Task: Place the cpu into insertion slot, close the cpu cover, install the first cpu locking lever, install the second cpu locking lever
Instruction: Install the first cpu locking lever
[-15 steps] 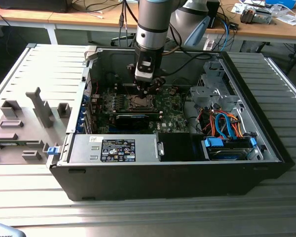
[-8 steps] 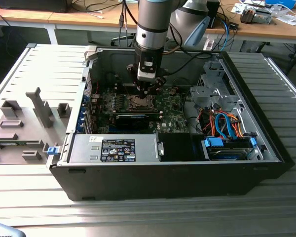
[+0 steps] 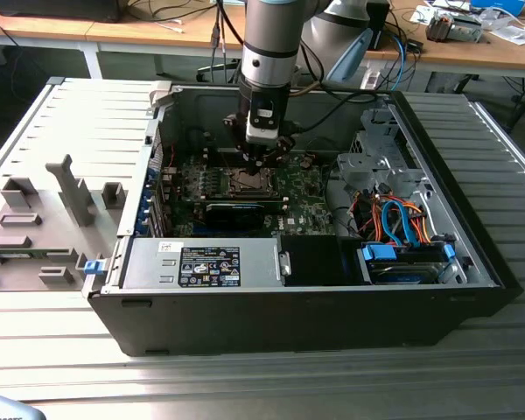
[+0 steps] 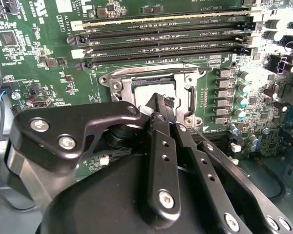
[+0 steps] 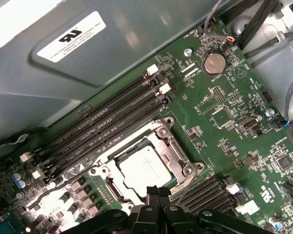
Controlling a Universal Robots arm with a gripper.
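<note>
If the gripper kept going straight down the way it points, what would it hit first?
Most likely the cpu cover closed over the cpu; the gripper points at that socket's edge, though depth is unclear.

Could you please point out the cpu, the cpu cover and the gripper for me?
cpu (image 5: 145,169): first wrist view, middle of its silvery face.
cpu cover (image 5: 172,147): first wrist view, frame's side bar.
gripper (image 4: 158,103): second wrist view, fingertips.
</note>
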